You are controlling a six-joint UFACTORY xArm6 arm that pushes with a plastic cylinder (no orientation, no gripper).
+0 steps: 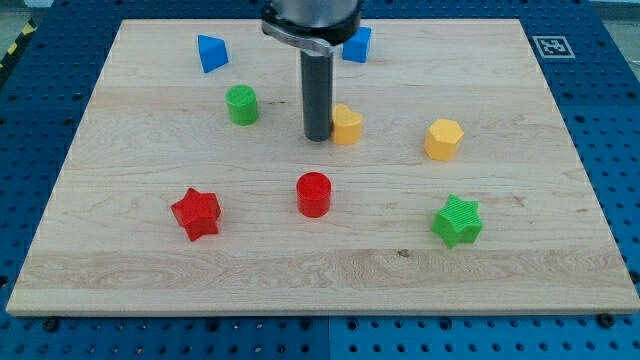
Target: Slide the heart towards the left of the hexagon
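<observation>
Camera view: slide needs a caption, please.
My tip touches the yellow heart from the view's left; the yellow hexagon sits right.

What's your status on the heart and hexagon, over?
My tip at the yellow heart's left edge, apparently touching. Yellow hexagon to the view's right of the heart, apart. Nothing between them.

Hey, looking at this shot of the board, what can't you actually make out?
- Yellow heart: the rod hides its left edge in the camera view, so contact with my tip is uncertain.
- Blue block at the view's top: partly behind the arm's housing, shape unclear.
- Arm above the rod: cut off by the top edge.
</observation>
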